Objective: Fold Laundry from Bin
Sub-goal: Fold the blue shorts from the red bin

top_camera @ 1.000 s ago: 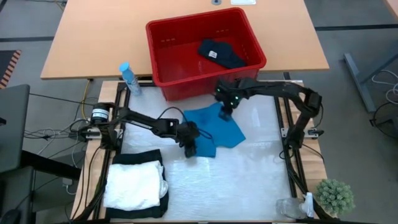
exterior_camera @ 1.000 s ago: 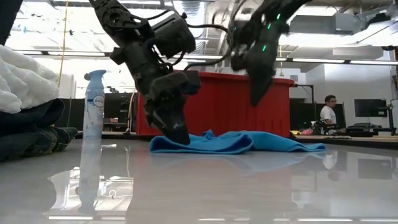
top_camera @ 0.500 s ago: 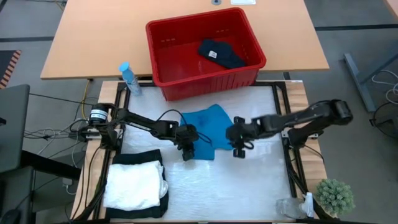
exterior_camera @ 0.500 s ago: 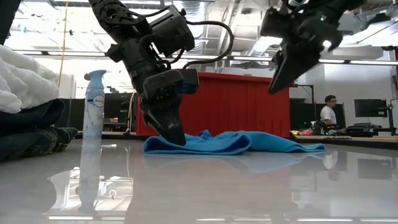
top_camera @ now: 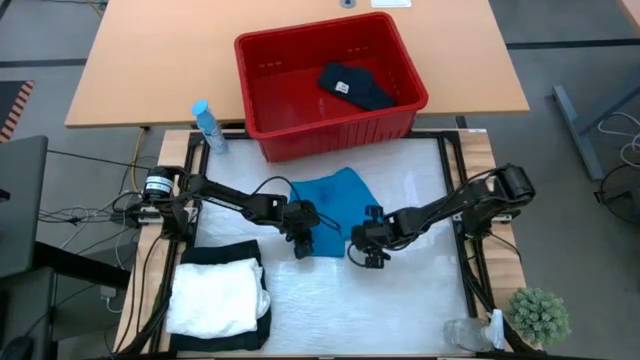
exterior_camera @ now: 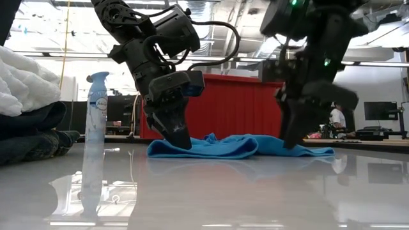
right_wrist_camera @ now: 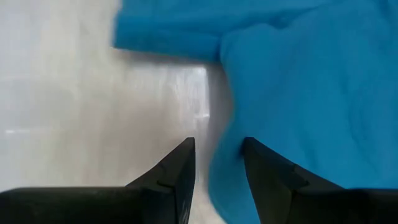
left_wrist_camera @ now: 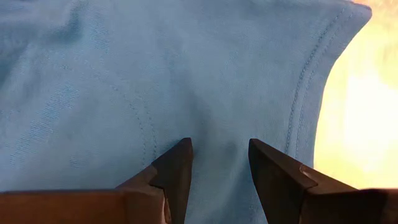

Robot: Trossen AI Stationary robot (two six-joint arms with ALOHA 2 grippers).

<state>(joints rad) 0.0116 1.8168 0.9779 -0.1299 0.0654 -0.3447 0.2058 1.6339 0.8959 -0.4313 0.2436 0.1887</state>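
Right end effector (top_camera: 367, 251) now lowered to blue cloth's (top_camera: 335, 195) edge, fingers narrowly parted, left end effector (top_camera: 304, 244) unmoved, fingers parted on cloth

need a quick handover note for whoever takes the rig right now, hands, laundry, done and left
Left hand: open, tips down on the near-left edge of the small bright blue cloth spread on the table.
Right hand: open, low at the cloth's near-right edge, nothing gripped.
Done: a white crinkled garment on a black one, stacked at the near-left corner.
Left: fold the blue cloth; one dark garment lies in the red rectangular plastic bin.
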